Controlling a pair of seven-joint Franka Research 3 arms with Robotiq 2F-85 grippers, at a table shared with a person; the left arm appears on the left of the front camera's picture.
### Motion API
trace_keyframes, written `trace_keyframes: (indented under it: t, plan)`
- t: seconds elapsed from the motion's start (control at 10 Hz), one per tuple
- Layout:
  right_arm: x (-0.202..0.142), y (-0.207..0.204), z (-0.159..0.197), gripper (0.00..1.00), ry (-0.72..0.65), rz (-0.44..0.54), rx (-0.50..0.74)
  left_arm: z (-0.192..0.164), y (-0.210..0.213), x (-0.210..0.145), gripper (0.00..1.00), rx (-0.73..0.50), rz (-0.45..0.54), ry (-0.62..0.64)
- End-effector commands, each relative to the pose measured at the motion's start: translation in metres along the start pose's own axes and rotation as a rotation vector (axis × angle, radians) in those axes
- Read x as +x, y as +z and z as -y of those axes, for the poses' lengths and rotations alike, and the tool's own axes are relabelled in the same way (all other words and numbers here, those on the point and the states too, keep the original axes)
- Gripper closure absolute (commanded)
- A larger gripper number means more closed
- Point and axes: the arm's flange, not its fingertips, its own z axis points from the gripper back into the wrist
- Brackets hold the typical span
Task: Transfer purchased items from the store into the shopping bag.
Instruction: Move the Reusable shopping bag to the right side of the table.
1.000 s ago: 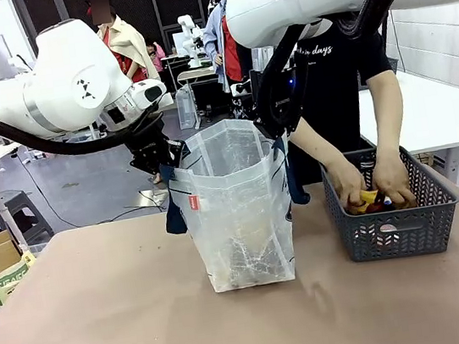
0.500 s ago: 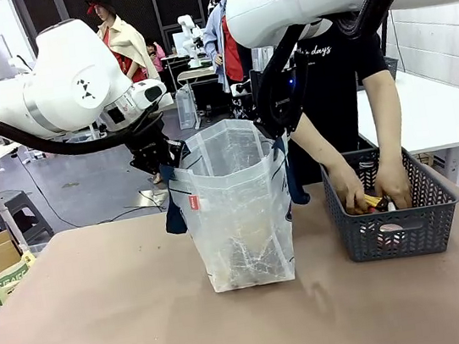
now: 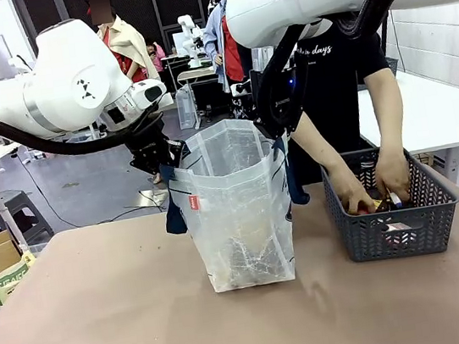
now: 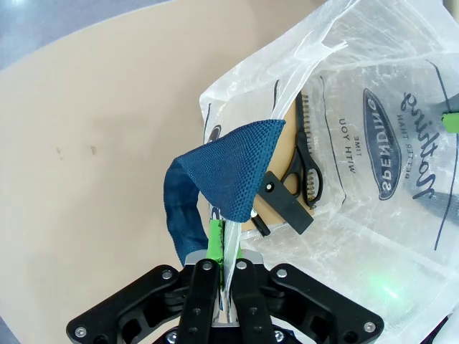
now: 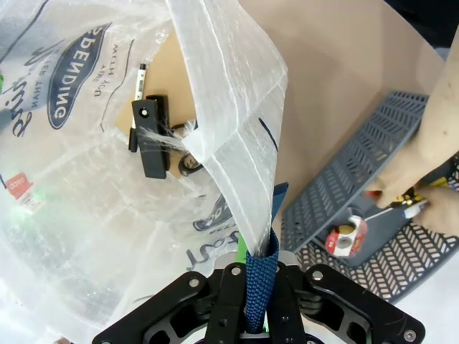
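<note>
Left gripper (image 3: 162,158) is clamped on the shopping bag (image 3: 240,213) at its left rim. The right gripper (image 3: 275,128) is clamped on the opposite rim, so the bag stands open on the table (image 3: 106,326). Right of the bag sits the basket (image 3: 397,236), with a person's one hand (image 3: 355,195) and other hand (image 3: 393,175) down among the purchased items (image 3: 379,202).

Left wrist cam: jaws squeezed together on the bag's plastic edge, right where the navy handle (image 4: 215,179) joins. A black item (image 4: 301,172) lies on the bag's bottom.

Right wrist cam: jaws tight on the other navy strap (image 5: 259,269), basket just beside the bag.
</note>
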Motion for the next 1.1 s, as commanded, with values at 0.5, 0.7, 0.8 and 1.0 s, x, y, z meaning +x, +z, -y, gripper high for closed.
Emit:
trace_keyframes:
  t: [0.5, 0.7, 0.8, 1.0]
  plan:
    - [0.0000, 0.0010, 0.0007, 1.00, -0.001, 0.003, -0.006, -0.0016, 0.0007, 0.0001, 1.00, 0.000, 0.003, 0.003]
    - [0.0000, 0.0010, 0.0007, 1.00, -0.001, 0.003, -0.006, -0.0016, 0.0007, 0.0001, 1.00, 0.000, 0.003, 0.003]
    - [0.0000, 0.0010, 0.0007, 1.00, -0.001, 0.003, -0.006, -0.0016, 0.0007, 0.0001, 1.00, 0.000, 0.003, 0.003]
    - [0.0000, 0.0010, 0.0007, 1.00, -0.001, 0.003, -0.006, -0.0016, 0.0007, 0.0001, 1.00, 0.000, 0.003, 0.003]
